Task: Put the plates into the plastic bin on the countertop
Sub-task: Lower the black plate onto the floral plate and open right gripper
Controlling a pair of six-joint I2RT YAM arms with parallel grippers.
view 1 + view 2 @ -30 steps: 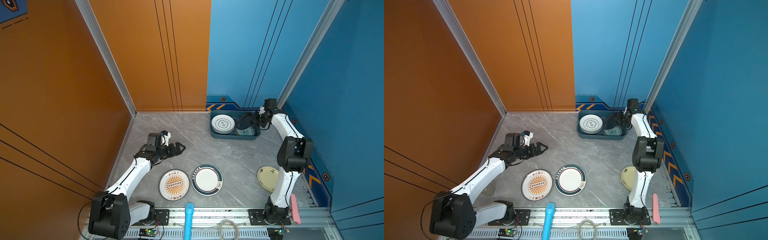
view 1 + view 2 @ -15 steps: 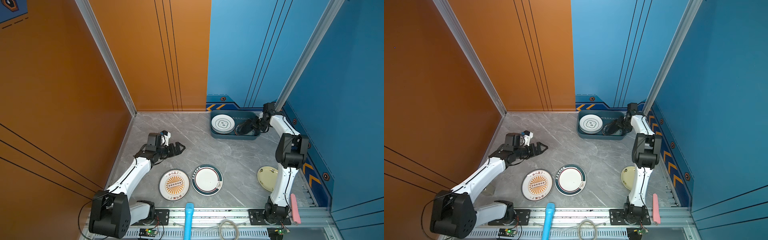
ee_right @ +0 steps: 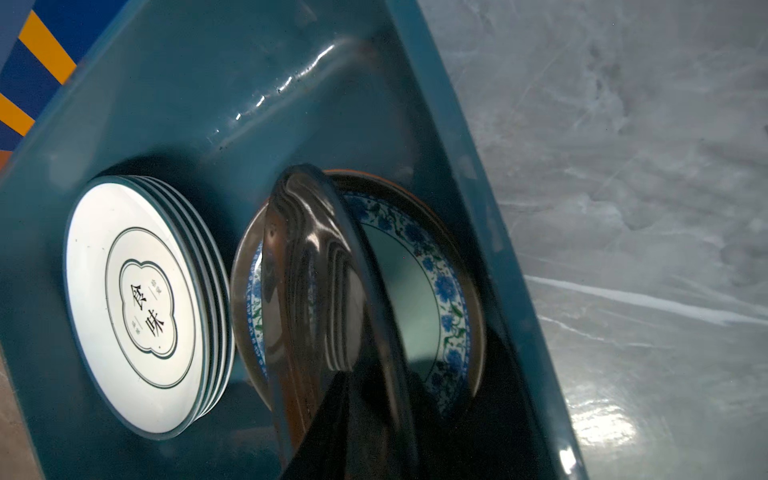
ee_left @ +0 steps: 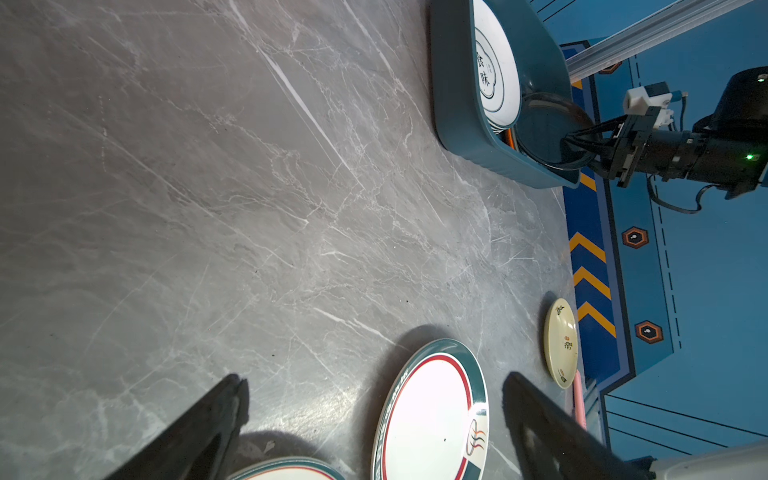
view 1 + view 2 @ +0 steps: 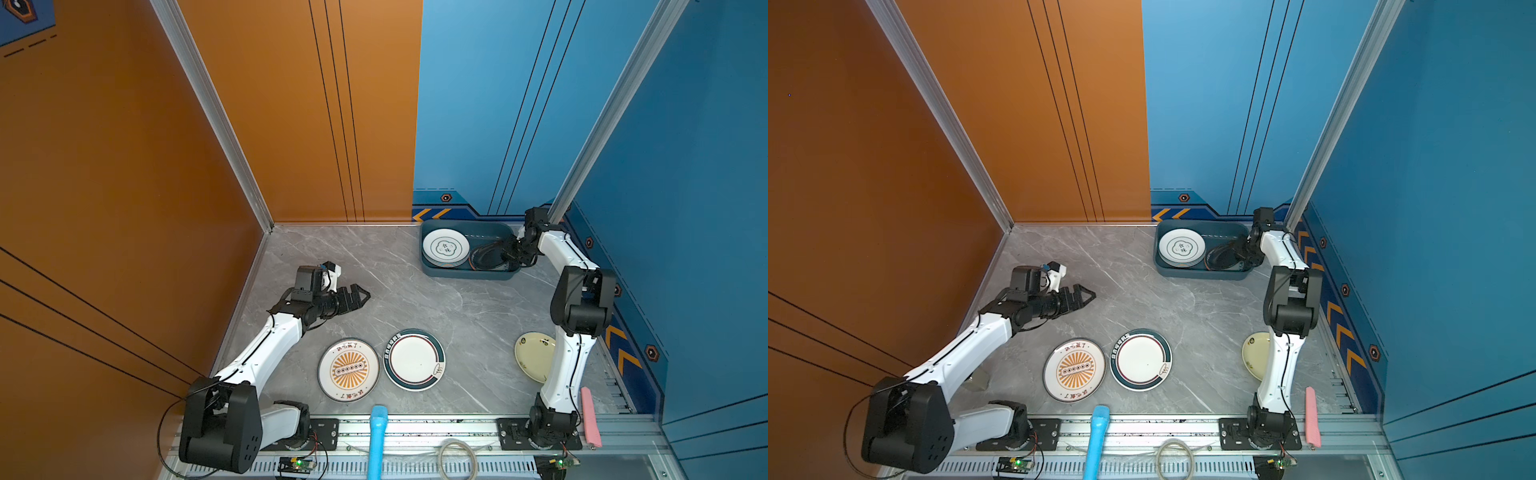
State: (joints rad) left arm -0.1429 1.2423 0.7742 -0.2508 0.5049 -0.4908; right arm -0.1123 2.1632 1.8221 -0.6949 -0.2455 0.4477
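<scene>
Tilting in the bin point(image 5: 469, 273) beside the stack point(image 5: 445, 248), the black plate point(image 5: 484, 258) sat straddled by my right gripper point(image 5: 509, 249), grip unclear; left gripper point(image 5: 361, 296) wide.

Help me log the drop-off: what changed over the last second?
The right gripper lowered the black plate from above the bin down into it, beside the white stack, where it sits tilted over the patterned plate. Whether the jaws have let go cannot be told. The open left gripper, sunburst plate, teal-rimmed plate and cream plate stayed put.
</scene>
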